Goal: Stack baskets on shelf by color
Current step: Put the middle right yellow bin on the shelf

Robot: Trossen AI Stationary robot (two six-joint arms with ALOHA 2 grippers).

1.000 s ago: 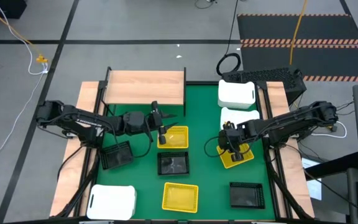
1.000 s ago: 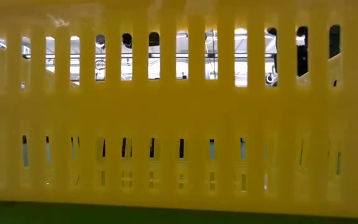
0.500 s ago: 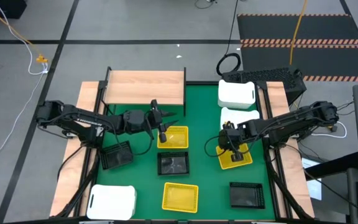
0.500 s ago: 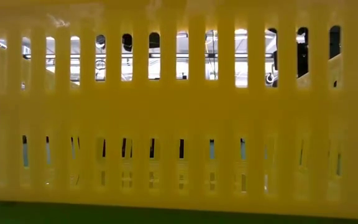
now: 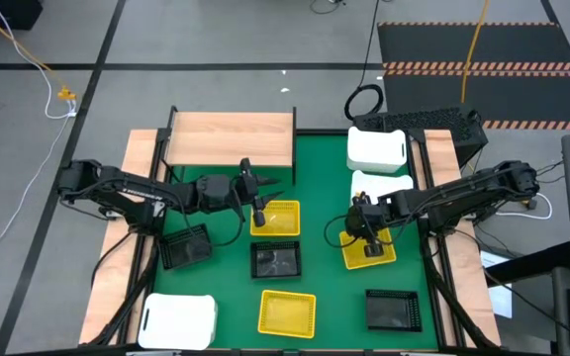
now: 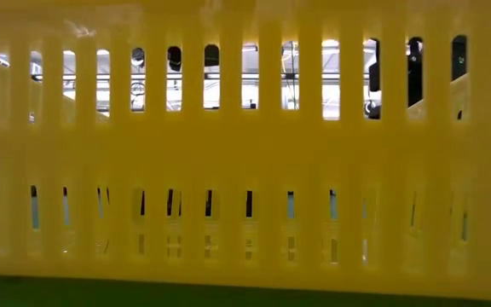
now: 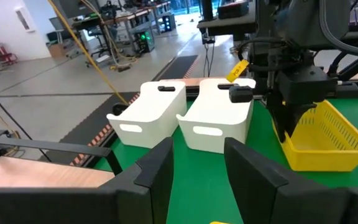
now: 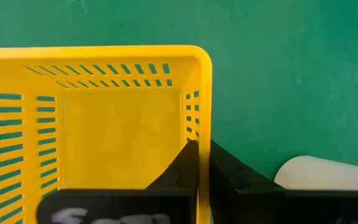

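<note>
Right gripper (image 5: 367,234) positioned over the right half of the green mat (image 5: 325,168), fingers (image 8: 188,168) clamped on the wall of a yellow basket (image 5: 368,249), 1 finger inside and 1 outside (confirmed in the right wrist view). Basket held just below the nearer of 2 white baskets.

Left gripper (image 5: 258,211) stationed at the mat's centre, above the left rim of a second yellow basket (image 5: 276,219). Fingers (image 7: 157,171) parted, nothing between them. Left wrist view directed across the mat toward the right arm and its basket (image 7: 325,137).

Shelf (image 5: 232,139) standing at the far left of the mat, light-wood top bare of baskets.

Baskets, 9 counted:
- White: 2 at the far right, one (image 5: 376,150) behind the other (image 5: 384,184), set side by side and close together; 1 at the near left corner (image 5: 178,320).
- Yellow: the 2 noted above, plus 1 at the near centre (image 5: 287,312).
- Black: 1 at the left edge (image 5: 185,246), 1 at centre (image 5: 276,261) directly in front of the central yellow basket, 1 at the near right (image 5: 393,310).

Low view filled almost wholly by a slotted yellow wall (image 6: 245,153) of the near-centre basket; only slivers of the room visible through the slots.
</note>
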